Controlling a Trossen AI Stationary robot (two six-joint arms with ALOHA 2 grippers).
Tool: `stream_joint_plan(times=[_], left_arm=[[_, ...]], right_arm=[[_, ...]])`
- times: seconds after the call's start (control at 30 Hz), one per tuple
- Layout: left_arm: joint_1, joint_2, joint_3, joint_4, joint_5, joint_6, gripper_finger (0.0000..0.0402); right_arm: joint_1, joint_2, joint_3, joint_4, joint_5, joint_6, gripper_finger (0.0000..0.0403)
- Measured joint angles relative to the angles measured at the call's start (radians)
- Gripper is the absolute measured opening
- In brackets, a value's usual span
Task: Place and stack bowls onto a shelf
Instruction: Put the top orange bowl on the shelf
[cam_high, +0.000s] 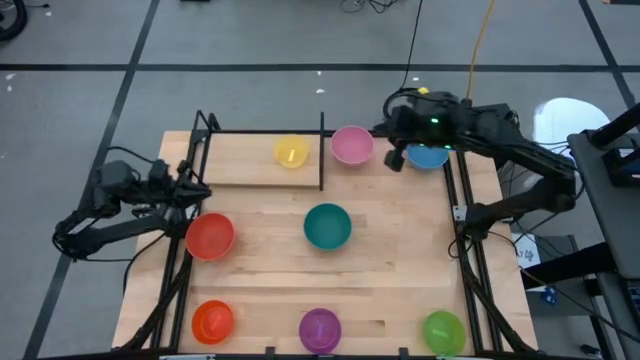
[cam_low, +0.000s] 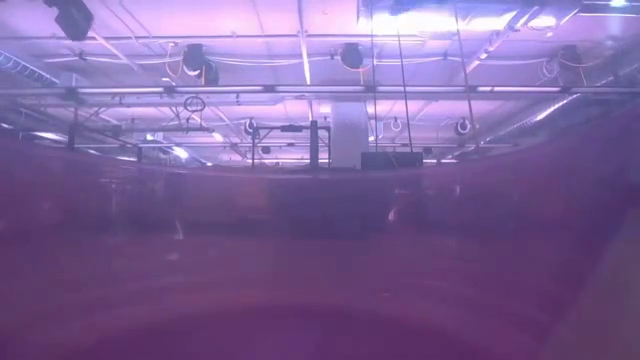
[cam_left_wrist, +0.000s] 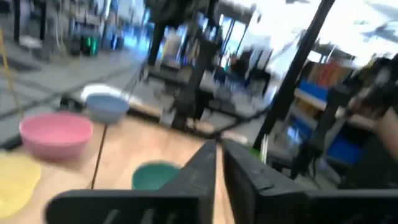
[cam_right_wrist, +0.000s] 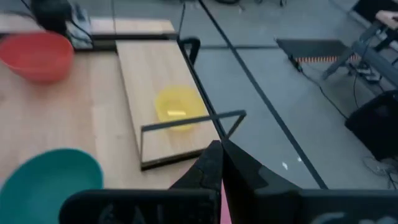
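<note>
The shelf (cam_high: 250, 160) runs along the table's far edge, its black divider (cam_high: 322, 150) upright. A yellow bowl (cam_high: 290, 152) rests on the plank left of the divider. A pink bowl (cam_high: 351, 145) stands just right of it and a blue bowl (cam_high: 428, 155) farther right. Teal (cam_high: 327, 225), red (cam_high: 210, 237), orange (cam_high: 212, 322), purple (cam_high: 320, 328) and green (cam_high: 443, 330) bowls sit on the table. My right gripper (cam_high: 393, 155) is shut and empty, raised between the pink and blue bowls. My left gripper (cam_high: 198, 186) is shut and level at the table's left edge.
Black frame rods (cam_high: 460, 250) run along the table's left and right edges. The widest bare wood lies around the teal bowl in the middle of the table (cam_high: 400, 250). A purple surface fills the lower part of the low view.
</note>
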Motion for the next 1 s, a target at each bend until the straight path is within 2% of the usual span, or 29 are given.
stream_joint_plan(times=[0.07, 0.2, 0.5, 0.63, 0.77, 0.87, 1.0], left_arm=[[0.000, 0.052, 0.001, 0.003, 0.012, -0.005, 0.0007], [-0.005, 0.182, 0.052, -0.088, 0.035, 0.002, 0.0009], [-0.079, 0.576, 0.365, -0.533, -0.039, 0.157, 0.0004], [-0.131, 0.731, 0.458, -0.680, -0.008, 0.026, 0.0012], [-0.173, 0.832, 0.469, -0.731, 0.005, -0.161, 0.0041], [-0.205, 0.883, 0.467, -0.731, 0.047, -0.208, 0.0066], [-0.251, 0.936, 0.466, -0.766, 0.051, -0.264, 0.0094]], right_arm=[[0.019, -0.039, 0.000, -0.001, 0.001, -0.006, 0.0000], [0.048, -0.112, 0.000, -0.020, 0.000, -0.030, 0.0000], [0.095, -0.208, 0.000, -0.100, -0.007, -0.023, 0.0000], [0.101, -0.217, 0.000, -0.110, -0.006, -0.037, 0.0000], [0.101, -0.220, 0.000, -0.109, -0.005, -0.089, 0.0000], [0.101, -0.217, 0.000, -0.109, -0.004, -0.128, 0.0000], [0.101, -0.216, 0.000, -0.108, -0.003, -0.135, 0.0000]])
